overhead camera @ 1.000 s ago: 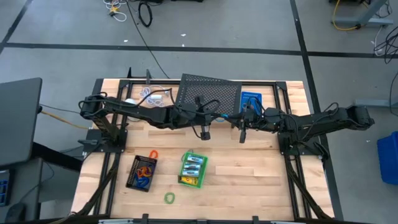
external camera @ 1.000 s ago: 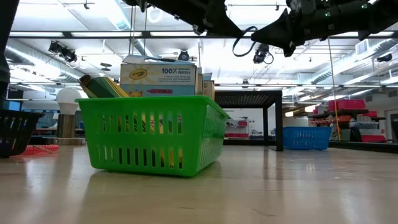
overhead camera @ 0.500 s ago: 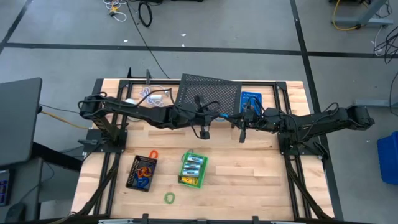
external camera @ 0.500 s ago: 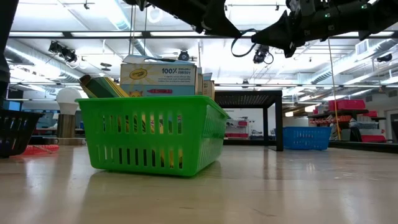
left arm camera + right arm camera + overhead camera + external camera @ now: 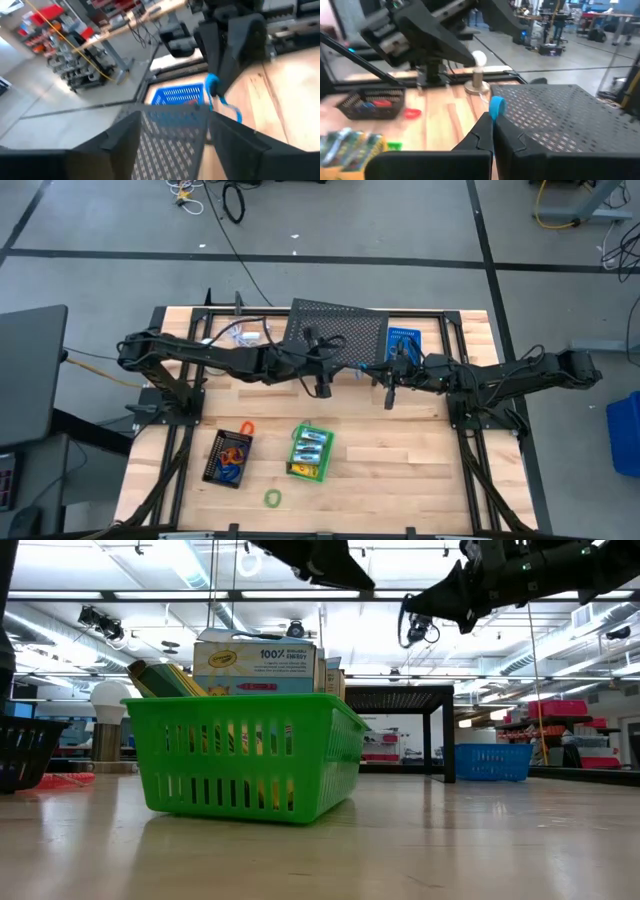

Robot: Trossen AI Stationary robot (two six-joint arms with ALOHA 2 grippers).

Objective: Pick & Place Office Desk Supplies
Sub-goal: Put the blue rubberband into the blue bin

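Nearest you on the counter [image 5: 400, 470], down at 6 o'clock, there's a lone green loop [image 5: 272, 498] lying flat. It should be featherlight and floppy, so you'd want to pinch one side of the band against the wood rather than try to scoop it.

A bit further in, around 7 o'clock, the black basket [image 5: 228, 457] already has orange and blue loops in it, with one orange loop [image 5: 247, 426] just outside its far rim. Right beside that, the green basket [image 5: 309, 452] is packed with the crayon boxes [image 5: 255, 667]. Those look like light cardboard, stiff enough to squeeze across the narrow faces but easy to crush, so go gentle.

Past the baskets, mid-counter, your right end effector [image 5: 389, 394] is clamped tight on a blue loop [image 5: 497, 107], which looks like soft rubbery stuff that could slip out. Your left end effector [image 5: 324, 385] hangs next to it at about 11 o'clock, fingers spread wide, nothing in them.

Far edge at 12 o'clock: the black mesh tray [image 5: 335, 332] and the blue basket [image 5: 404, 340].

Versus a second ago: the left fingers have sprung apart from fully pinched, and that arm has pulled back a touch toward the far-left side. The right one hasn't budged.
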